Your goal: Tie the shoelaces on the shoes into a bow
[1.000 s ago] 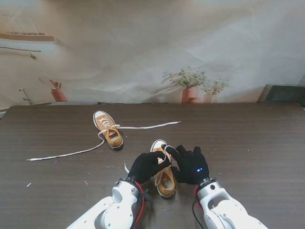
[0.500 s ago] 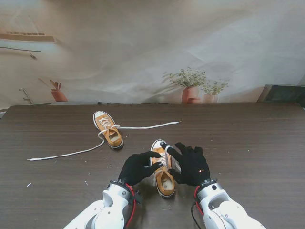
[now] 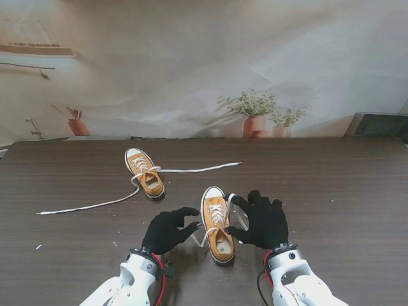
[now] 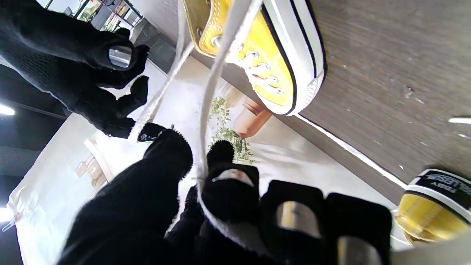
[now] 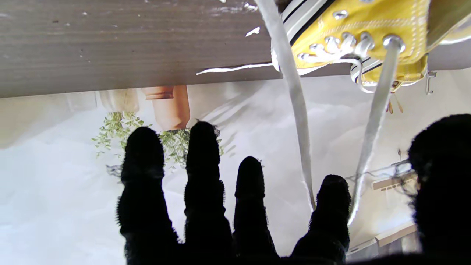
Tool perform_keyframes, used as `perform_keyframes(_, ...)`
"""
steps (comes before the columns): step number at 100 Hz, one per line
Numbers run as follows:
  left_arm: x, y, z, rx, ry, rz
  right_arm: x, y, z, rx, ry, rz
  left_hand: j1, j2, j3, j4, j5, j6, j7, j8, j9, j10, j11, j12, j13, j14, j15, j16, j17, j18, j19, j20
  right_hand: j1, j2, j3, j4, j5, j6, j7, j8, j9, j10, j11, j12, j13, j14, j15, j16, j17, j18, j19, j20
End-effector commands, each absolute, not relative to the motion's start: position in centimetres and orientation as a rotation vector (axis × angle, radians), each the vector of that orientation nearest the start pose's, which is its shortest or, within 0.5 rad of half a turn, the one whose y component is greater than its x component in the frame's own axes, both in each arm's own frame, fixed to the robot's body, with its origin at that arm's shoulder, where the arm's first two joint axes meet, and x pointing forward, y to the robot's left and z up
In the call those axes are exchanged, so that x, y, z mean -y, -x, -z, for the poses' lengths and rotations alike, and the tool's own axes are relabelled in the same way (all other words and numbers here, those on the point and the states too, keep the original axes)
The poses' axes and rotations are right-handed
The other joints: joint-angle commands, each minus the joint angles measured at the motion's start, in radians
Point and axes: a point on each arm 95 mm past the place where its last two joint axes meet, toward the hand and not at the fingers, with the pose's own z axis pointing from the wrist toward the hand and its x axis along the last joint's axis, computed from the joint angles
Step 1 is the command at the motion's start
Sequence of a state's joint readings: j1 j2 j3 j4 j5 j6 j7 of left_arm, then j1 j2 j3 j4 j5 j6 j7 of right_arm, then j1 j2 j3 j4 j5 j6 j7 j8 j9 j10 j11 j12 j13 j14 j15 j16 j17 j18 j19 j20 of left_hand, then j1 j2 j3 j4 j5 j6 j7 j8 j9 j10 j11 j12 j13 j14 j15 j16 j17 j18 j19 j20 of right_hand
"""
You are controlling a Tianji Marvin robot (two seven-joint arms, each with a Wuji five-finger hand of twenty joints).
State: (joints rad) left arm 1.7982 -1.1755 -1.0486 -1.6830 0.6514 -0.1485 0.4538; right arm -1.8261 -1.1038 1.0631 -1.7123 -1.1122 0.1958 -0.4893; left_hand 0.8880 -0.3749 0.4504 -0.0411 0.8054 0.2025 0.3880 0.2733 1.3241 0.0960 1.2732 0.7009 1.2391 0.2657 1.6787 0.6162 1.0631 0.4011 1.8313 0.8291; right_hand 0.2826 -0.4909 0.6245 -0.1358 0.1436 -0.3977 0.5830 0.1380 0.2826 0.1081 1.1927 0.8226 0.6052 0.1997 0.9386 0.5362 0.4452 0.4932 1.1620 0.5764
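Left hand (image 3: 167, 231) pinches the lace (image 4: 209, 95) slack, with a bend hanging between shoe and hand. Right hand (image 3: 262, 222) has fingers spread — lace strands run past its index finger; grip unclear. Near shoe (image 3: 217, 224) sits between both.

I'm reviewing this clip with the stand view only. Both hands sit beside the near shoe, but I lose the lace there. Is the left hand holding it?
Observer: Yes. The left wrist view shows the lace running from the shoe into the left hand, caught between thumb and first finger.
Reviewer: And the right hand?
Observer: Its wrist view shows two strands running from the shoe's eyelets to its index finger. The other fingers are straight and clear of the lace.
Reviewer: Is the thumb pinching them?
Observer: I cannot tell. The strands pass behind the index finger, which hides any contact.
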Motion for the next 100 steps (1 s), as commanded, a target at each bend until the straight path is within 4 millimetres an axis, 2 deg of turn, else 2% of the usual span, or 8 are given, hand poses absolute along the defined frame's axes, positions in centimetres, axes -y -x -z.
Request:
perform_keyframes(1,8.4,-29.5,35.3,-1.061,1.501,2.089,-5.3,-29.2,35.4,-1.252,-1.086,-1.598,0.005,-0.019,-0.017,-0.029,-0.001,-0.002,0.008,-0.016,0.043,-0.008,0.014,0.019,0.027,0.022,0.044,-0.016,0.036,-0.195,0.263,0.015,-0.007,-0.004,-0.028,0.035,-0.046,-0.007,-0.009,-0.014,0.099,-0.022,0.039,0.061,0.062,-0.022,0.086,0.032,0.055,-0.023,0.074,0.059)
perform_keyframes(14,8.3,-29.3,35.3,-1.055,1.499,2.089,-5.2,-29.3,35.3,-1.231,-1.113,-1.636,0.017,-0.017,-0.032,-0.03,0.001,-0.006,0.013,-0.015,0.043,-0.007,0.014,0.019,0.027,0.019,0.044,-0.016,0.036,-0.195,0.263,0.015,0.021,-0.003,0.051,0.02,-0.045,0.085,-0.095,-0.069,0.27,-0.047,0.023,0.045,0.176,-0.027,0.116,0.022,0.143,-0.037,0.129,0.091)
perform_keyframes(23,8.1,-29.3,35.2,-1.048,1.497,2.088,-5.3,-29.4,35.3,-1.216,-1.136,-1.671,0.02,-0.015,-0.039,-0.03,0.001,-0.006,0.015,-0.015,0.043,-0.009,0.014,0.019,0.027,0.019,0.044,-0.016,0.036,-0.195,0.263,0.015,0.01,-0.046,0.209,-0.008,-0.046,0.168,-0.108,-0.084,0.333,-0.069,-0.025,0.009,0.206,-0.032,0.104,0.007,0.164,-0.053,0.135,0.086)
perform_keyframes(40,7.7,-29.1,35.3,-1.031,1.5,2.084,-6.0,-29.5,35.6,-1.13,-1.255,-1.774,0.037,-0.011,-0.052,-0.031,0.002,-0.01,0.019,-0.014,0.043,-0.01,0.015,0.019,0.027,0.019,0.044,-0.017,0.036,-0.195,0.263,0.014,0.019,-0.082,0.394,-0.025,-0.055,0.241,0.052,-0.01,0.435,-0.066,-0.155,-0.112,0.267,0.002,0.014,-0.031,0.192,-0.025,0.116,0.055)
perform_keyframes(56,7.3,-28.7,35.6,-1.024,1.511,2.077,-6.4,-29.7,36.0,-1.093,-1.297,-1.814,0.046,-0.009,-0.068,-0.03,0.005,-0.011,0.023,-0.014,0.043,-0.008,0.015,0.019,0.027,0.019,0.044,-0.017,0.036,-0.194,0.263,0.014,0.042,-0.087,0.45,-0.019,-0.053,0.281,0.108,0.018,0.468,-0.07,-0.268,-0.242,0.302,0.016,-0.107,-0.077,0.179,-0.044,0.064,0.006)
perform_keyframes(70,7.0,-28.7,35.6,-1.013,1.513,2.074,-6.9,-29.9,36.3,-1.061,-1.359,-1.862,0.051,-0.009,-0.077,-0.028,0.007,-0.011,0.025,-0.014,0.043,-0.008,0.016,0.02,0.027,0.019,0.045,-0.017,0.036,-0.194,0.263,0.014,0.041,-0.1,0.461,-0.021,-0.033,0.285,0.127,0.034,0.467,-0.053,-0.356,-0.376,0.329,0.011,-0.303,-0.155,0.135,-0.044,-0.047,-0.1)
perform_keyframes(86,7.0,-28.7,35.5,-1.005,1.508,2.071,-7.5,-30.3,36.6,-0.938,-1.462,-1.959,0.055,-0.007,-0.085,-0.026,0.007,-0.012,0.028,-0.014,0.043,-0.009,0.016,0.02,0.027,0.019,0.045,-0.017,0.036,-0.194,0.263,0.014,0.057,-0.129,0.492,-0.02,0.027,0.269,0.149,0.056,0.501,-0.03,-0.364,-0.41,0.385,0.034,-0.371,-0.171,0.144,-0.07,-0.059,-0.162)
perform_keyframes(100,7.0,-28.8,35.4,-0.996,1.504,2.072,-7.8,-30.5,36.6,-0.837,-1.537,-2.034,0.061,-0.007,-0.093,-0.025,0.01,-0.015,0.032,-0.013,0.043,-0.008,0.016,0.02,0.027,0.019,0.045,-0.017,0.036,-0.193,0.263,0.014,0.073,-0.14,0.53,-0.017,0.082,0.252,0.166,0.079,0.539,-0.036,-0.404,-0.432,0.417,0.025,-0.421,-0.186,0.154,-0.106,-0.064,-0.213)
